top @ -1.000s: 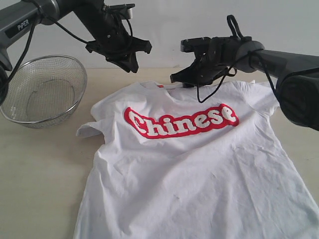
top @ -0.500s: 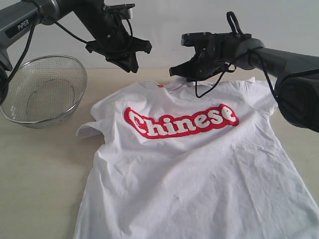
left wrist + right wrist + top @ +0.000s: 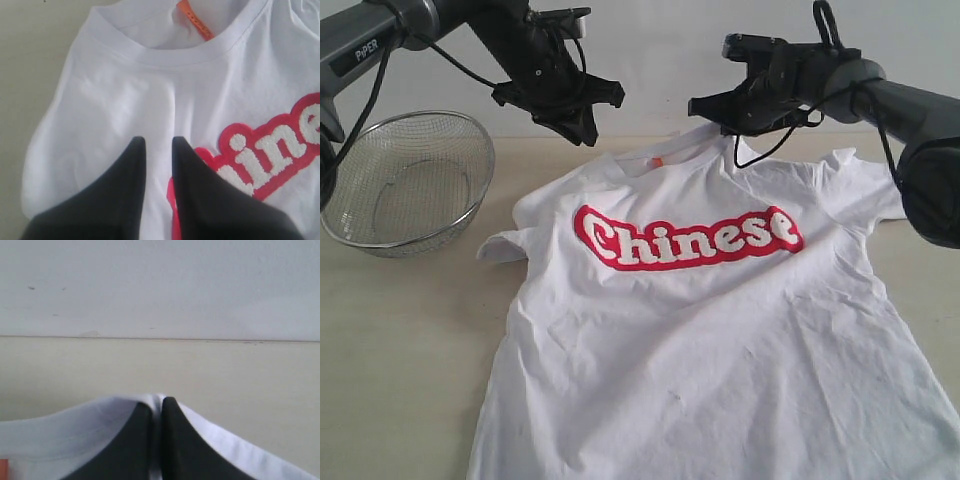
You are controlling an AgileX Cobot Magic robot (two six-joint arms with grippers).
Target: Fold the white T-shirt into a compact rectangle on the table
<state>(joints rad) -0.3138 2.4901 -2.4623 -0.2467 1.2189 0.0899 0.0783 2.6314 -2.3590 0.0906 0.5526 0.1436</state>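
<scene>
Garment: the white T-shirt (image 3: 700,330) lies chest-up on the table (image 3: 410,350), wrinkled; its lower part runs out of the exterior view at the near edge.
Right hand: my right gripper (image 3: 159,407) is clamped on the collar rim. The wrist camera shows both black fingers (image 3: 127,440) pressed together with the white edge pinched at their tips.
Collar: it is drawn up into a small peak off the table at the pinch, and the cloth slopes down from there toward the chest.
Left hand: my left gripper (image 3: 582,132) hangs in the air over the far shoulder on the bowl side, touching nothing I can see. The jaws stand a narrow slit apart with nothing between them, and in the wrist view shirt cloth shows through the slit.
Neck tag: the orange neck tag (image 3: 657,161) sits inside the neckline, between my two grippers.
Lettering: white "Chinese" lettering (image 3: 688,238) on a red outline runs flat across the chest, just below the raised collar.
Sleeves: the bowl-side sleeve (image 3: 505,245) is bunched and partly folded — the opposite sleeve (image 3: 860,180) is spread out under my right arm.
Bowl: the wire-mesh bowl (image 3: 405,180) stands on the table beside the shirt, apart from the bunched sleeve.
Backdrop: a pale wall (image 3: 150,285) rises beyond the table's far edge.
</scene>
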